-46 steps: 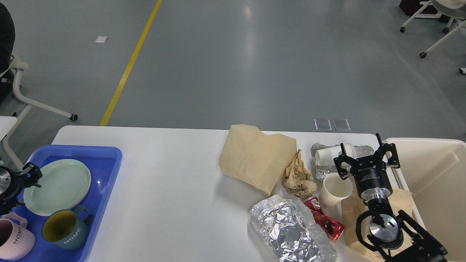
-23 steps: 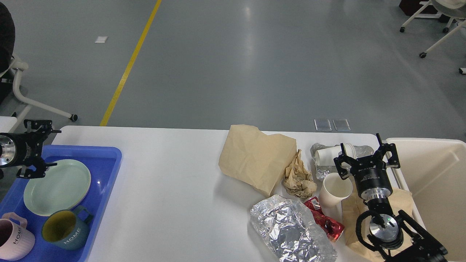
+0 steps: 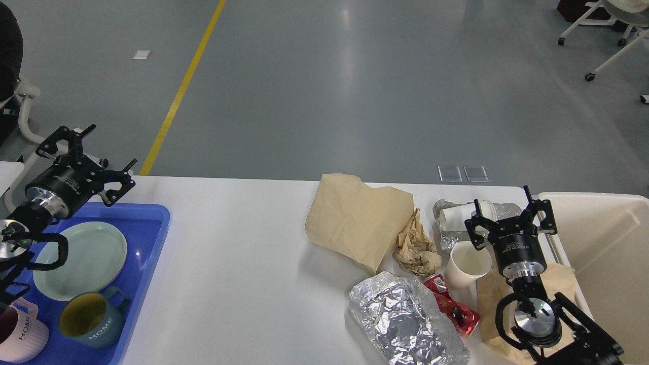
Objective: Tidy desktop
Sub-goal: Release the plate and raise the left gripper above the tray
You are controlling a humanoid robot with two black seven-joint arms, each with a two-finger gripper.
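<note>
The white desktop (image 3: 243, 243) holds litter on its right half: a flat brown paper bag (image 3: 357, 218), a crumpled brown paper ball (image 3: 416, 248), a crumpled foil sheet (image 3: 405, 319), a crushed red can (image 3: 454, 306), an upright white paper cup (image 3: 469, 263) and a second paper cup (image 3: 456, 215) lying on foil. My right gripper (image 3: 507, 215) hangs open just right of the upright cup, holding nothing. Open and empty as well, my left gripper (image 3: 94, 154) is raised over the desktop's far left corner, above the blue tray's back edge.
A blue tray (image 3: 147, 238) at the left holds a green plate (image 3: 81, 258), a teal mug (image 3: 88, 319) and a pink mug (image 3: 20, 329). A beige bin (image 3: 608, 243) stands against the right edge. More brown paper (image 3: 489, 304) lies under my right arm.
My left gripper has risen from low over the tray and swung up and to the right, beyond the tray's back edge. The right arm and the litter have not moved.
</note>
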